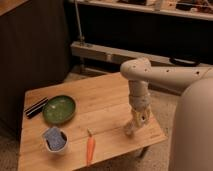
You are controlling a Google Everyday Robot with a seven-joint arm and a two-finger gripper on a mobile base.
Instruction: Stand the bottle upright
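The arm reached in from the right, bent at a pale rounded elbow above the desk (100,107), its forearm dropping steeply to the end effector (136,121) low over the desk's right-hand part, well to the right of the carrot (90,148). The bottle (131,128) leaned tilted there, base on the desk and top up against the end effector, but whether the fingers were apart or clamped on it I cannot tell. Left of the carrot sat a green plate (59,109) and a small cup (54,140).
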